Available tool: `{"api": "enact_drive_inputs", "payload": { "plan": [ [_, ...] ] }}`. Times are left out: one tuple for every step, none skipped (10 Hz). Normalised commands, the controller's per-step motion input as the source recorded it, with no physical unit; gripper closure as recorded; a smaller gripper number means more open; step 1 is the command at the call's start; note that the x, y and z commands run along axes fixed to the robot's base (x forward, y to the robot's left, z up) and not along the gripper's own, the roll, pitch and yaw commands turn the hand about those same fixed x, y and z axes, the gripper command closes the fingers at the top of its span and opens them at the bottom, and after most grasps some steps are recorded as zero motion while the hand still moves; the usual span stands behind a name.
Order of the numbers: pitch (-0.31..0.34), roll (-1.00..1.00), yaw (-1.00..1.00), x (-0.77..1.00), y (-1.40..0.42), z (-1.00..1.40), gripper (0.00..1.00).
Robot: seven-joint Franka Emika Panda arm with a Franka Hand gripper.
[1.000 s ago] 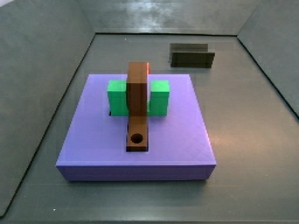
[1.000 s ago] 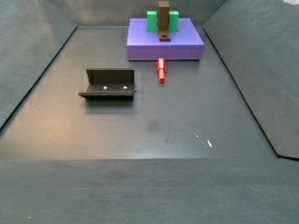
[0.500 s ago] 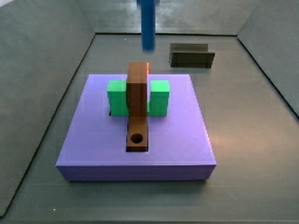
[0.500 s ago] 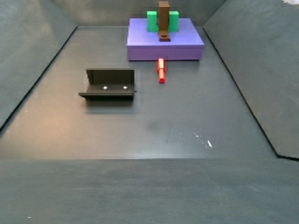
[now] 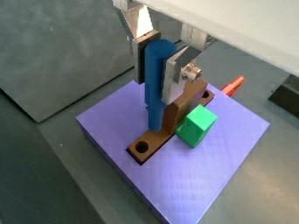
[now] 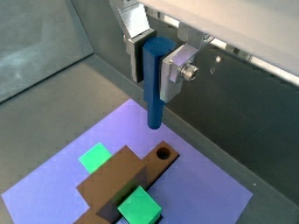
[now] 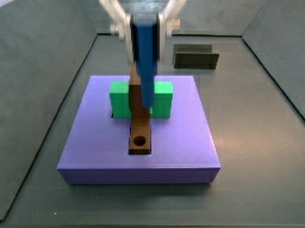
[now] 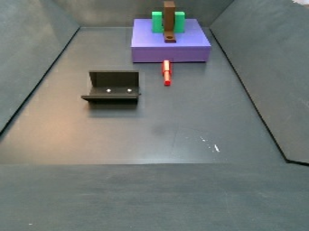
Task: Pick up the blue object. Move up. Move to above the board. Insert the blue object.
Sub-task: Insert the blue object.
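My gripper (image 7: 143, 37) is shut on the blue object (image 7: 143, 55), a slim peg held upright with its lower end hanging free. It hangs above the board (image 7: 141, 120), a brown plank crossing a green block (image 7: 162, 100) on a lavender slab (image 7: 179, 142). The board's round hole (image 7: 141, 142) is open near its front end. In both wrist views the fingers clamp the peg's upper part (image 5: 153, 79) (image 6: 156, 83). In a wrist view the peg's tip hangs close to the hole (image 6: 163, 154). The gripper is out of frame in a side view that shows the board (image 8: 171, 25).
The dark fixture (image 7: 195, 57) stands on the floor behind the slab and also shows in a side view (image 8: 112, 87). A small red rod (image 8: 167, 74) lies on the floor beside the slab (image 8: 182, 50), also visible in a wrist view (image 5: 233, 84). Grey walls surround the floor.
The gripper with the blue object has come into a side view from the top and moved down and forward over the board. Nothing else has moved.
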Motion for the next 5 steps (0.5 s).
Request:
{"api": "enact_drive_inputs", "payload": {
  "plan": [
    [0.000,0.10,-0.13,0.00,-0.07,-0.57,1.00],
    [-0.001,0.05,-0.13,0.00,-0.05,-0.55,1.00],
    [-0.056,0.00,-0.14,-0.01,-0.02,-0.58,1.00],
    [-0.060,0.00,-0.13,-0.01,0.00,-0.55,1.00],
    [-0.013,0.00,-0.13,0.00,0.00,-0.49,1.00]
  ]
}}
